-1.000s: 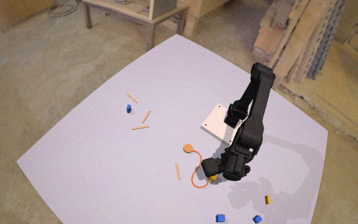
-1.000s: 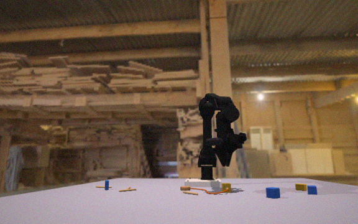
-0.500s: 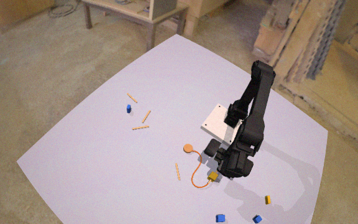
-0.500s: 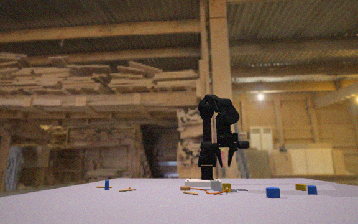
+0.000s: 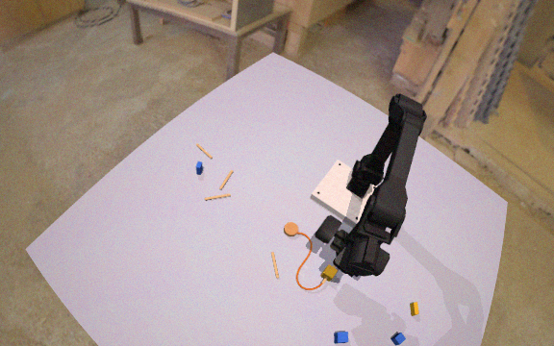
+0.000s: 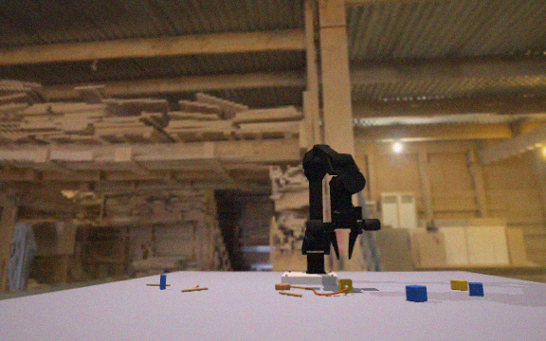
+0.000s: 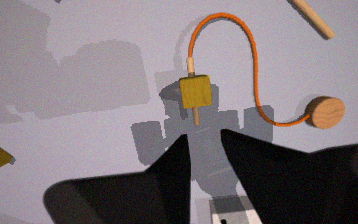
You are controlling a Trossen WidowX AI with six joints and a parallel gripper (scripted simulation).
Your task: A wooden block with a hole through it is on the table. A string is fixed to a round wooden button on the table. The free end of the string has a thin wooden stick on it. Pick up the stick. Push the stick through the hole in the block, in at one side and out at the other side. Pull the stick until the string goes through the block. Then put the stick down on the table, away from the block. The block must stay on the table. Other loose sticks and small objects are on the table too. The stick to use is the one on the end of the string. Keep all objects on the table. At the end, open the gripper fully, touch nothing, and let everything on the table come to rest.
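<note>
Now my hand (image 7: 204, 137) is half-closed and empty; I should lower it straight onto the stick (image 7: 196, 116) sticking out of the block (image 7: 195, 92).

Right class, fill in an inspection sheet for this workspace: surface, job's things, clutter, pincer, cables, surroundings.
Surface: pale table, white base plate.
Job's things: stick lodged through yellow block, both ends showing; orange string loops to round button.
Clutter: four loose sticks, e.g.; blue cubes; yellow piece.
Pincer: pincer above the table, partly open, holding nothing.
Cables: nothing seen on the table.
Surroundings: stacked timber, workbench.
</note>
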